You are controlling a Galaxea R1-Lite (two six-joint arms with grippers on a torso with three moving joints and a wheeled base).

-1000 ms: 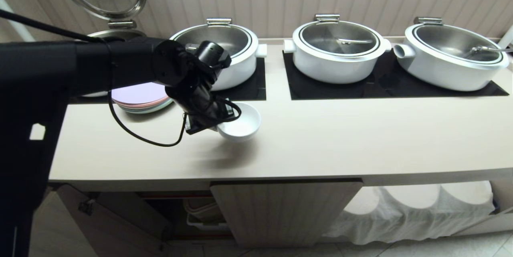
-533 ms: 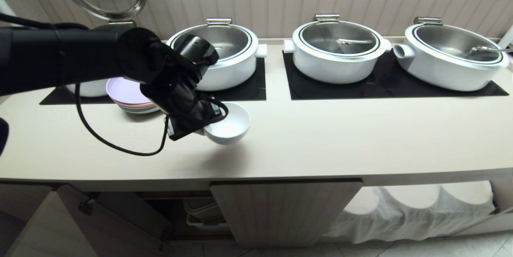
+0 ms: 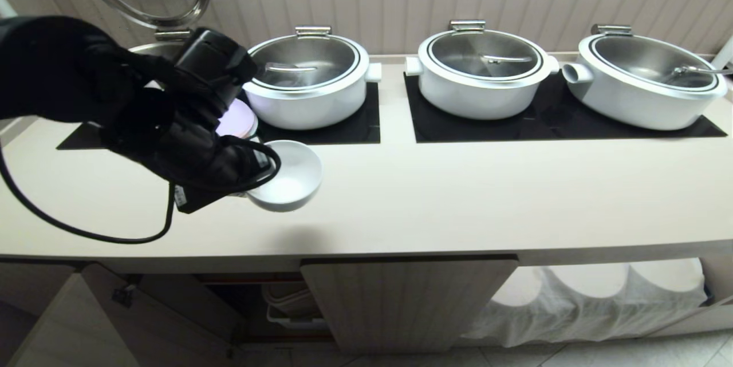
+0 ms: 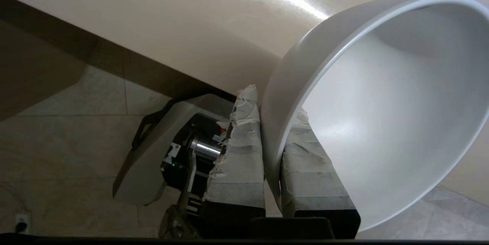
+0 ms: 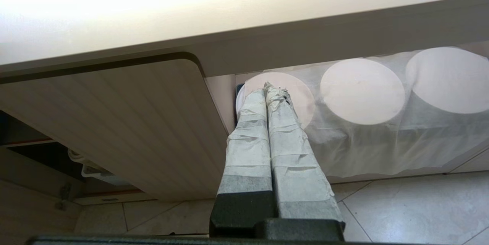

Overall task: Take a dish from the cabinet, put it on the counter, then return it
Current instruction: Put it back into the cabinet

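Dish (image 3: 289, 175) rim pinched by left gripper (image 4: 272, 161) (jaws nearly closed).

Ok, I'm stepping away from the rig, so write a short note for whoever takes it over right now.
Left gripper: shut on the rim of the white bowl, one taped finger inside the wall, one outside; bowl held tilted above the front part of the counter.
Right gripper: shut, empty, parked low in front of the cabinet.
Cabinet: the left door stands open, the middle door is closed.
Done: the bowl is out of the cabinet.
Left: whether it has already been set on the counter cannot be told; either way it must end up back in the cabinet.
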